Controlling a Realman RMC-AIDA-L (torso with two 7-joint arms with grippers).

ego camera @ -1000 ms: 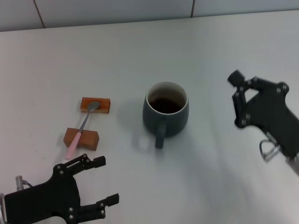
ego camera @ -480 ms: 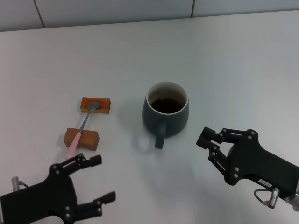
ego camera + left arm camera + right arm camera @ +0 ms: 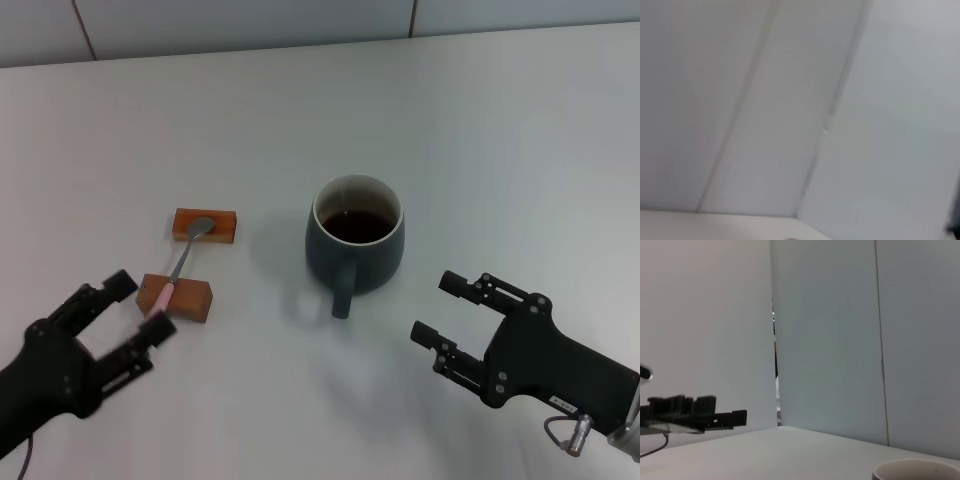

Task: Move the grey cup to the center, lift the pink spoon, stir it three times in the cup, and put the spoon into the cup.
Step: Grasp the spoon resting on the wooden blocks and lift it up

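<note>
The grey cup [image 3: 355,245] stands upright at the middle of the white table [image 3: 480,150], its handle toward me and dark liquid inside. Its pale rim [image 3: 917,469] shows in the right wrist view. The pink spoon [image 3: 183,262] lies across two orange-brown blocks to the cup's left, metal bowl on the far block, pink handle on the near one. My left gripper [image 3: 138,307] is open, just beside the pink handle end and the near block; it also shows in the right wrist view [image 3: 695,412]. My right gripper [image 3: 434,307] is open and empty, front-right of the cup.
The far block [image 3: 205,225] and near block [image 3: 185,298] hold the spoon off the table. A tiled wall [image 3: 250,20] runs along the table's far edge. The left wrist view shows mostly pale wall panels [image 3: 790,100].
My left gripper has risen from the front edge to the spoon's handle end. My right gripper came down from the cup's right to its front-right and turned, opening.
</note>
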